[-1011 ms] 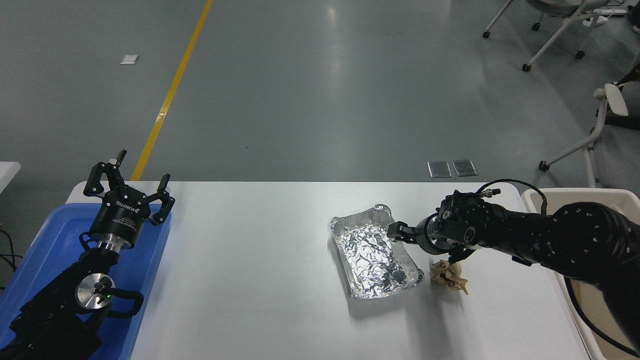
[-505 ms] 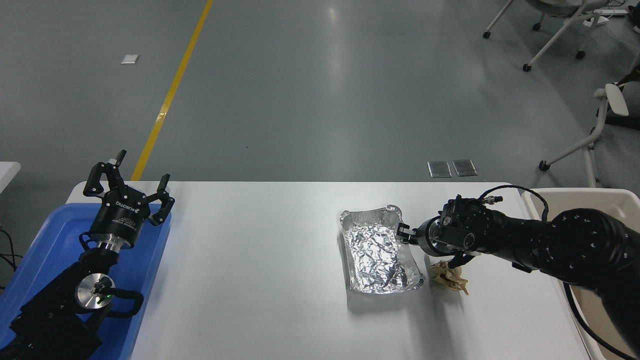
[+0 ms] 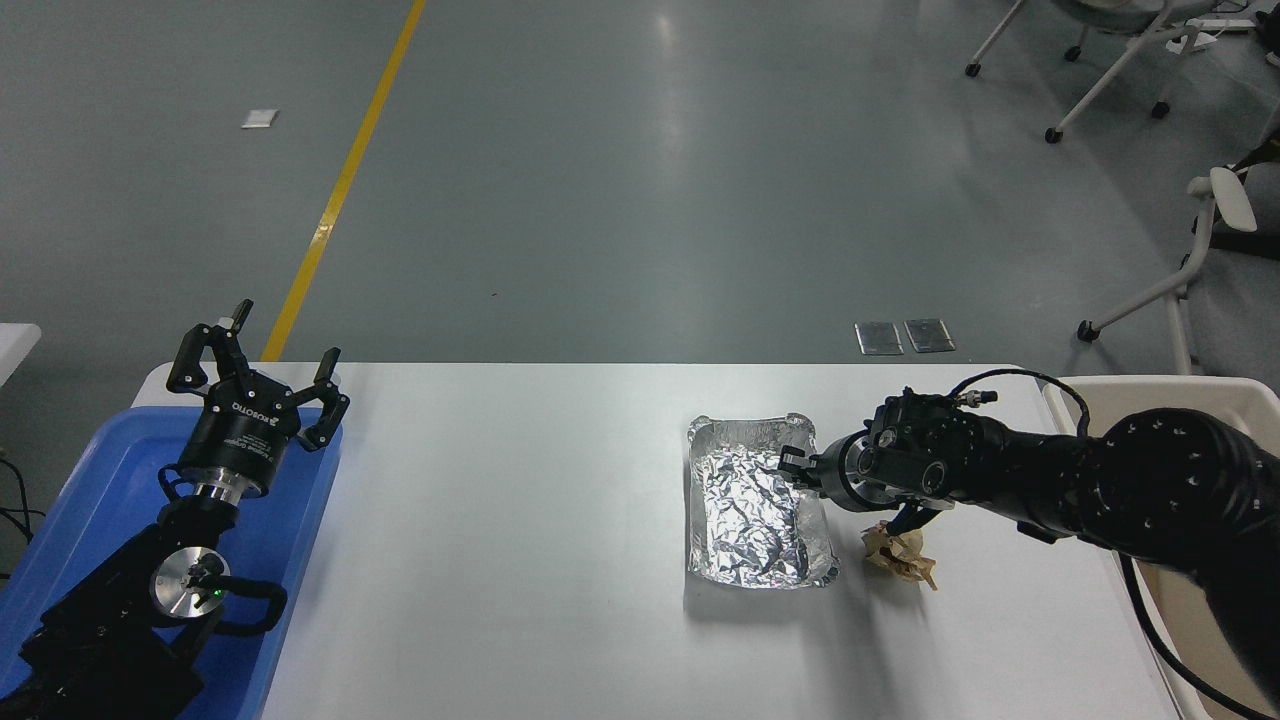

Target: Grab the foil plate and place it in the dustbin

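right gripper (image 3: 797,462) reaching over foil plate (image 3: 757,515) right rim, touching it | fingers closed, gripping the rim | plate lying flat on table (image 3: 500,560) | left gripper (image 3: 255,375) parked, fingers spread

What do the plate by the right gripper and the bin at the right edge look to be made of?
Foil plate: thin aluminium foil, going by its shiny, heavily crinkled silver surface and bent rim. Dustbin: probably plastic, with a smooth matte cream finish and a thick rounded rim; only part shows.
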Robot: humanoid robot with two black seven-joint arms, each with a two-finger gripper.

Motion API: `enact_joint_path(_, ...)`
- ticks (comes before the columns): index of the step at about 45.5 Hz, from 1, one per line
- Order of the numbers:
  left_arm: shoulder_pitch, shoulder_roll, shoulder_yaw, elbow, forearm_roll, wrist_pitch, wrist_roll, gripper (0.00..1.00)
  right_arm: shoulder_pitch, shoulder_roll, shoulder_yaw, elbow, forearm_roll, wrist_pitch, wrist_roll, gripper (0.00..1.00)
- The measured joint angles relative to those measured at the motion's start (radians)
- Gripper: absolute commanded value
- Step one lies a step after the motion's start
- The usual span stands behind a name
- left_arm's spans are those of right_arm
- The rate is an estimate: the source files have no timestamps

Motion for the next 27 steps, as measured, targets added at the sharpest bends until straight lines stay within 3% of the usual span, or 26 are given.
enact_joint_path(27,0.000,0.000,0.000,0.000,0.000,0.000,0.000,0.98,0.135,-0.001,0.007,0.056,-0.054,0.082,0.030,0.00)
